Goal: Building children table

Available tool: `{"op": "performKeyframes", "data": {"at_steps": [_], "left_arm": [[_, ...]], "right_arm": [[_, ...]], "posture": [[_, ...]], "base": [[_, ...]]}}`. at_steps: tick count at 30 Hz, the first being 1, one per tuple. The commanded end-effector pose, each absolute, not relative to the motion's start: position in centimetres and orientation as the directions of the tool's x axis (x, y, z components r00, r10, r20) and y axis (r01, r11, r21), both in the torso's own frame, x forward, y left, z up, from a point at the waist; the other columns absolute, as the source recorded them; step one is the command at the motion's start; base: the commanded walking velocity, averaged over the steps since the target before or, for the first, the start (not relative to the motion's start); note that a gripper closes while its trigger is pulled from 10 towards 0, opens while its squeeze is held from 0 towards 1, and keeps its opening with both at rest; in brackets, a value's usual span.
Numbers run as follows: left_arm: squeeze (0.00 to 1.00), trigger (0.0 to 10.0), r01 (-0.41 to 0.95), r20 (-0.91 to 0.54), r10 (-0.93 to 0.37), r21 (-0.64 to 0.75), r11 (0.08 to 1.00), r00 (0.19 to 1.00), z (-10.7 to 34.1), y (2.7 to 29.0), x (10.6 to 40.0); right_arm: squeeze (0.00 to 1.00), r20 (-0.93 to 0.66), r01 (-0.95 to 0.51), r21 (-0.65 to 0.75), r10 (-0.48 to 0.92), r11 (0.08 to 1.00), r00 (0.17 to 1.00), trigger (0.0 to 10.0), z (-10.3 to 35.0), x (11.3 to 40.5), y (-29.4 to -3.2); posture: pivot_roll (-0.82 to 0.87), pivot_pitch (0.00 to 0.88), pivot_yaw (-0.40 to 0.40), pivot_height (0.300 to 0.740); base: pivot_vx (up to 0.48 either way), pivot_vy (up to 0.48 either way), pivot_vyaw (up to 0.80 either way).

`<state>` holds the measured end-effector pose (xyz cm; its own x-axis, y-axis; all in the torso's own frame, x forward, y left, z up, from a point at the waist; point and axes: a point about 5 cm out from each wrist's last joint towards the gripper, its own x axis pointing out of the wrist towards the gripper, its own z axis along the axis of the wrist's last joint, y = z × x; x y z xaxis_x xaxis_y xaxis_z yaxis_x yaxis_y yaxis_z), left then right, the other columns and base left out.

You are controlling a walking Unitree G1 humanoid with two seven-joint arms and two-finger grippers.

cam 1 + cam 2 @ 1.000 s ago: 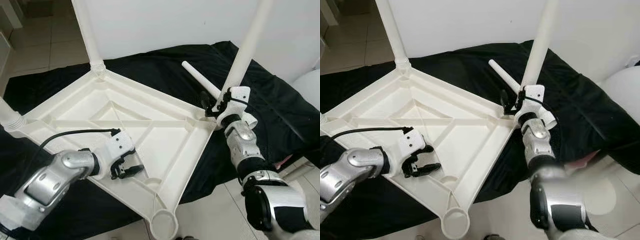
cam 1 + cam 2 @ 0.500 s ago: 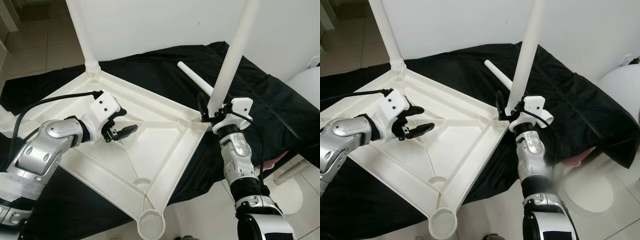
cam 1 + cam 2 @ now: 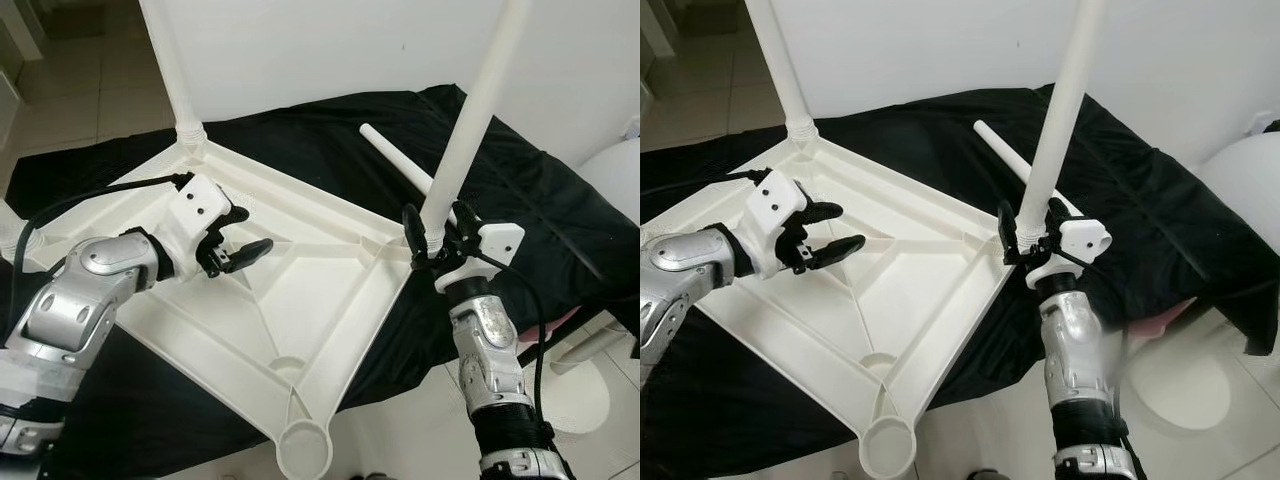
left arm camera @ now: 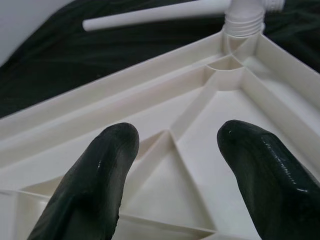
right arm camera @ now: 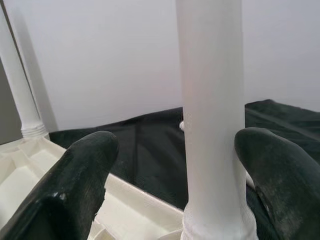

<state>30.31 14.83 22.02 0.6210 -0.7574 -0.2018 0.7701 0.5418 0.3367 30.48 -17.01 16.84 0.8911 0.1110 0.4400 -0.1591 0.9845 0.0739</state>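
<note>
We see the right gripper (image 3: 437,234) at the near right corner of the upturned white table top (image 3: 300,300), its two black fingers spread on either side of the upright leg (image 3: 470,120) standing in that corner socket; in the right wrist view the leg (image 5: 212,120) rises between the fingers (image 5: 75,185) with a gap on the left side only, so nothing is pinched. The left gripper (image 3: 235,250) hovers over the ribbed underside of the table top, towards its left half, its fingers parted and holding nothing; the left wrist view shows both fingertips (image 4: 100,170) well apart above the triangular ribs. That same view also shows us the threaded collar of the leg at the corner (image 4: 243,22) and a loose leg (image 4: 155,15) lying flat on the black cloth beyond the rim. From the head we see the loose leg (image 3: 400,165) resting on the black cloth (image 3: 540,190) just behind the right gripper, and another leg (image 3: 172,70) standing upright at the far corner. The table top lies upside down on the cloth, its near corner with a round empty socket (image 3: 303,452) reaching over the tiled floor (image 3: 420,430).
</note>
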Motion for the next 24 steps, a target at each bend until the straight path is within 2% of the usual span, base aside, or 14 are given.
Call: {"op": "performKeyframes", "data": {"at_steps": [1, 10, 16, 19, 21, 24], "left_arm": [[0.0, 10.0, 0.782, -0.236, -0.75, 0.288, 0.554, 0.618, 20.9, 13.8, 29.9], [0.0, 10.0, 0.838, -0.219, -0.809, 0.16, 0.522, 0.546, 19.7, 10.7, 28.8], [0.0, 10.0, 0.825, -0.239, -0.79, 0.127, 0.55, 0.564, 18.9, 9.9, 29.0], [0.0, 10.0, 0.702, -0.284, -0.653, 0.118, 0.703, 0.702, 17.7, 10.1, 31.4], [0.0, 10.0, 0.702, -0.284, -0.653, 0.118, 0.703, 0.702, 17.7, 10.1, 31.4], [0.0, 10.0, 0.604, -0.323, -0.545, 0.113, 0.789, 0.773, 16.9, 10.7, 33.2]], "right_arm": [[0.0, 0.42, -0.116, 0.083, 0.071, 0.99, 0.905, 10.0, 16.5, 30.0, -17.3], [0.0, 0.393, -0.087, 0.092, 0.044, 0.992, 0.919, 10.0, 16.4, 28.9, -17.7], [0.0, 0.386, -0.078, 0.081, 0.041, 0.994, 0.922, 10.0, 16.4, 28.6, -17.8], [0.0, 0.378, -0.067, 0.082, 0.031, 0.994, 0.925, 10.0, 16.5, 28.4, -17.6], [0.0, 0.378, -0.067, 0.082, 0.031, 0.994, 0.925, 10.0, 16.5, 28.4, -17.6], [0.0, 0.376, -0.066, 0.085, 0.029, 0.994, 0.926, 10.0, 16.6, 28.4, -17.4]], "posture": [[-0.05, 0.072, 0.006, 0.74], [-0.05, 0.08, 0.007, 0.74], [-0.06, 0.087, 0.012, 0.74], [-0.07, 0.091, 0.013, 0.74], [-0.07, 0.091, 0.013, 0.74], [-0.07, 0.089, 0.014, 0.74]], "base": [[0.0, 0.0, 0.0], [0.0, 0.0, 0.0], [0.0, 0.0, 0.0], [0.0, 0.0, 0.0], [0.0, 0.0, 0.0], [0.0, 0.0, 0.0]]}}
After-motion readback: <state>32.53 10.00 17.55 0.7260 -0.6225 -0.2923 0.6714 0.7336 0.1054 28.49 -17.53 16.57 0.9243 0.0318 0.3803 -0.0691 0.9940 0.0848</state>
